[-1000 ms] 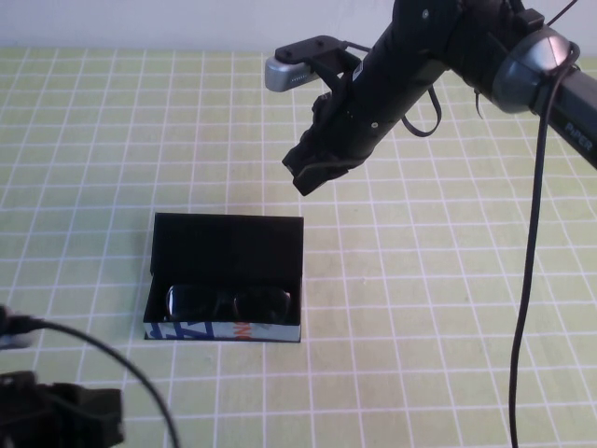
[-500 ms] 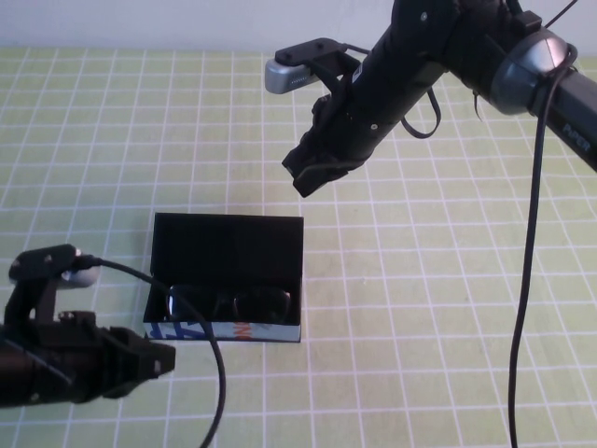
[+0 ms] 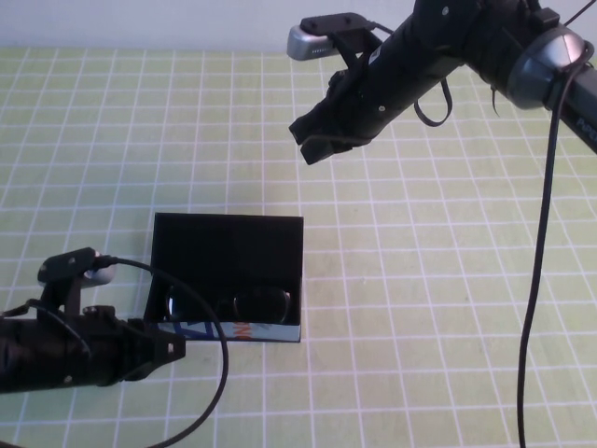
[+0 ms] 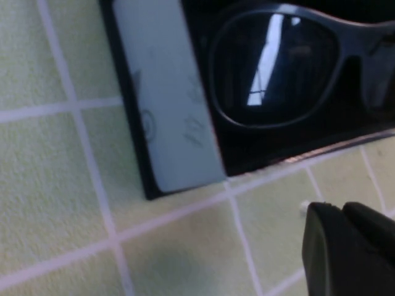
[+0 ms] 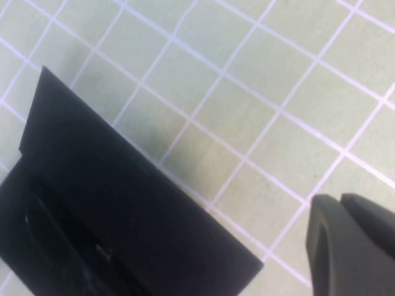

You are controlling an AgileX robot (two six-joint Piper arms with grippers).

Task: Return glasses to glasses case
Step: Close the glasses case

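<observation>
Black thick-framed plastic glasses (image 3: 229,303) lie inside open rectangular black glasses case (image 3: 227,245), lid up at far side, blue-printed front facing near edge. Case sits on green checked table (image 3: 438,280). Left gripper (image 3: 166,346) low at case's near-left corner, fingers together, holding nothing. Right gripper (image 3: 315,142) raised beyond case, far right, closed, empty.
</observation>
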